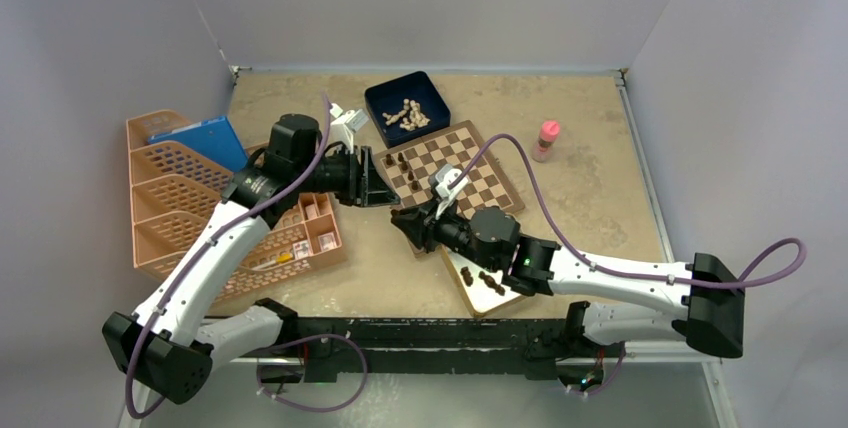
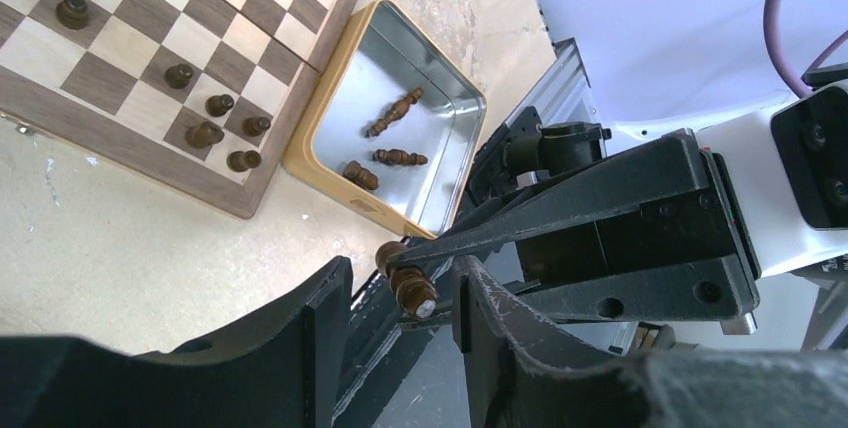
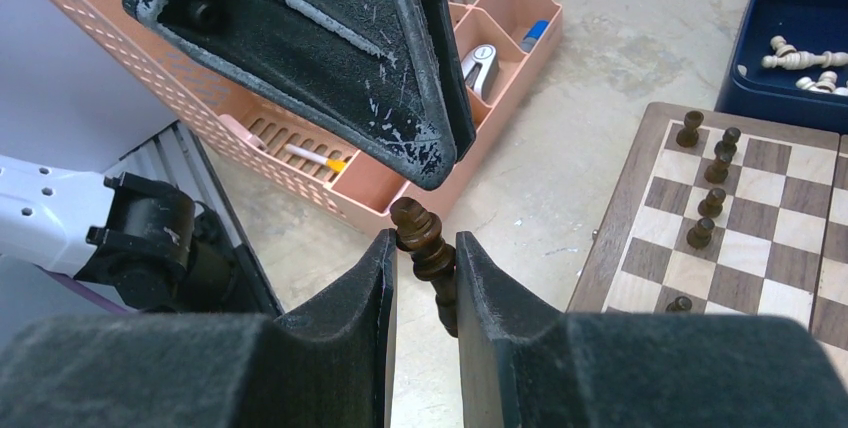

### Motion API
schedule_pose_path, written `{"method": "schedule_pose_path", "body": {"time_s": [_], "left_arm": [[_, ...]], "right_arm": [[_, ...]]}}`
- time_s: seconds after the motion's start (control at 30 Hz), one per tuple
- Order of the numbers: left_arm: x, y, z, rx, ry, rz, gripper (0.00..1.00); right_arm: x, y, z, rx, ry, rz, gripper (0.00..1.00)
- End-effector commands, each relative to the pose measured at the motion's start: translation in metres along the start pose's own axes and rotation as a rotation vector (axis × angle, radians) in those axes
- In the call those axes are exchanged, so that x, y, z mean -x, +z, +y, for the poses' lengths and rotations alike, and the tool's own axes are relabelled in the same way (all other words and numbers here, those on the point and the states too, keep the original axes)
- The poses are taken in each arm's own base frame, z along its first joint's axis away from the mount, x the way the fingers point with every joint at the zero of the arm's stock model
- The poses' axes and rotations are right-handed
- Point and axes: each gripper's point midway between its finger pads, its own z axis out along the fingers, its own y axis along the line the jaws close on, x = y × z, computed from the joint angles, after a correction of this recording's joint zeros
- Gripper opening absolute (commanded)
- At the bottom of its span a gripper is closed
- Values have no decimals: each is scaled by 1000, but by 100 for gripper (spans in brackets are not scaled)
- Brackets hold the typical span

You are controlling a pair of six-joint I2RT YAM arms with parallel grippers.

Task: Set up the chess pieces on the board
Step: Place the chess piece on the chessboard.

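Trays of peach plastic (image 1: 180, 218), latticed and split into compartments, stand well to the left of the chessboard (image 1: 470, 163). Between those trays and the board's left edge, the two arms meet nose to nose above the bare tabletop.

The left gripper (image 2: 403, 266) comes in from the tray side with its jaws standing apart. The foot end of a dark chessman (image 2: 408, 286) sits in the gap between them, with daylight showing on either side, so nothing is pinched there. The right gripper (image 3: 425, 240) faces it from the side nearer the arm bases and is clamped on that same piece. It holds the piece by the stem, with the rounded head sticking out beyond the fingertips, just off the board's left edge.

On the board itself a handful of dark chessmen (image 3: 712, 198) stand upright, clustered in the squares along its left edge. The other squares in view are bare.

Past the board's far-left corner sits a dark blue box (image 1: 385, 98) holding a heap of pale cream chessmen (image 1: 405, 113).

Just beside the board's near edge lies a shiny silver tin (image 2: 430, 88). Three more dark pieces (image 2: 395, 113) lie on their sides inside it.

Off to the right of the board, well apart from it, a small pink-capped bottle (image 1: 545, 140) stands upright.
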Motion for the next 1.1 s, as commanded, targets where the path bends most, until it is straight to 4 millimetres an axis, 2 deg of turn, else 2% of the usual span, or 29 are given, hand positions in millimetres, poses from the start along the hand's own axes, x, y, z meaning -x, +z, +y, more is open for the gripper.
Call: {"method": "schedule_pose_path", "body": {"time_s": [0.0, 0.17, 0.4, 0.87, 1.07], "left_arm": [[14, -6, -9, -3, 58, -45, 40], [4, -4, -13, -51, 51, -7, 39], [-7, 0, -9, -67, 38, 24, 37], [-10, 9, 0, -62, -10, 30, 35], [-13, 9, -1, -74, -13, 40, 21]], "right_arm": [[42, 3, 14, 31, 5, -115, 11], [43, 3, 9, -2, 14, -123, 11], [45, 3, 6, -19, 39, -136, 11], [43, 8, 2, -40, 0, -139, 11], [45, 9, 0, -58, -2, -149, 11]]}}
